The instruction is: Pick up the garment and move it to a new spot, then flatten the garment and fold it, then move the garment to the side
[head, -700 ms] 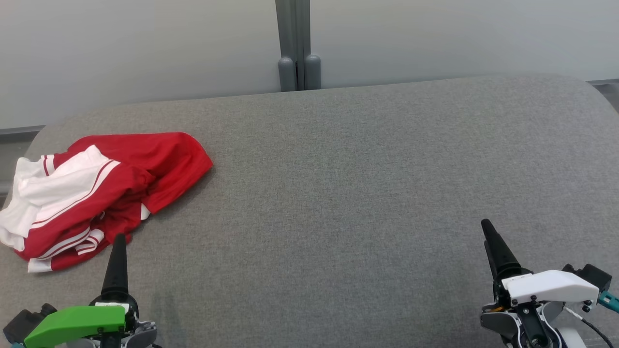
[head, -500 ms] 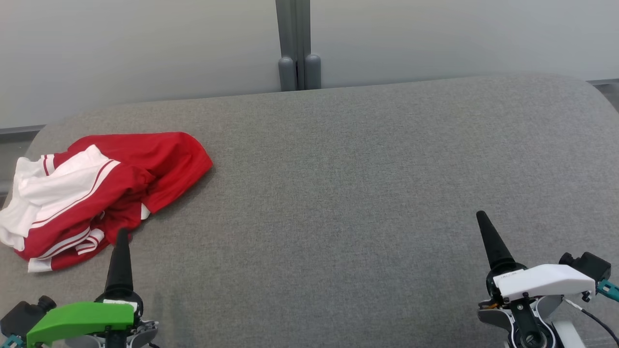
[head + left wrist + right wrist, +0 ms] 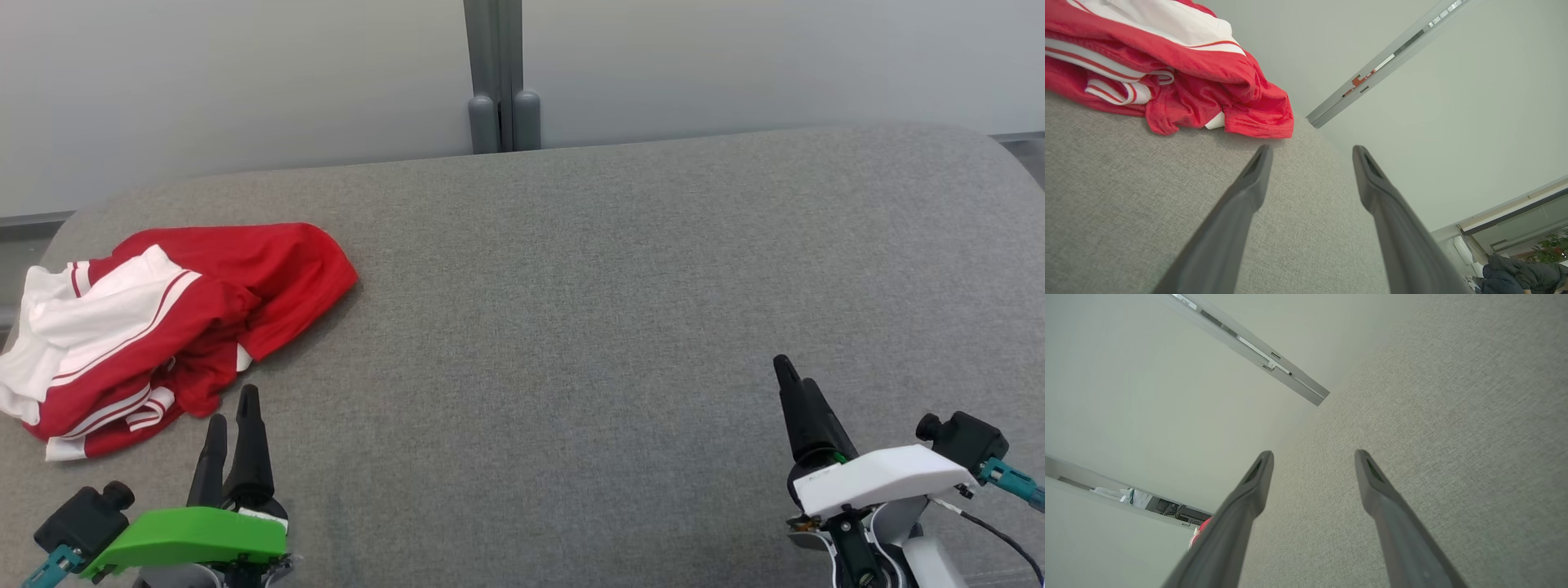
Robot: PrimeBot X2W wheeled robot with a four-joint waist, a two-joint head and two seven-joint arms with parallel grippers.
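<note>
Since the earlier frame, the left pincer (image 3: 232, 407) has rolled so that both fingers show, and the right pincer (image 3: 792, 371) has shifted toward the left one.

Head view: the red-and-white garment (image 3: 204, 302) lies crumpled on the grey tabletop (image 3: 571, 327). It is just ahead of the left pincer's tips without touching them, and well apart from the right pincer.

Left wrist view: the left pincer (image 3: 1310, 151) is spread open and empty. The garment (image 3: 1200, 77) lies just beyond its left finger.

Right wrist view: the right pincer (image 3: 1312, 455) is spread open and empty.

I'm looking down on 1 grey woven-fabric surface (image 3: 571, 327), rounding off at its far corners. 1 red-and-white garment (image 3: 163, 327) is lying crumpled on its left side, its white part reaching the left edge.
</note>
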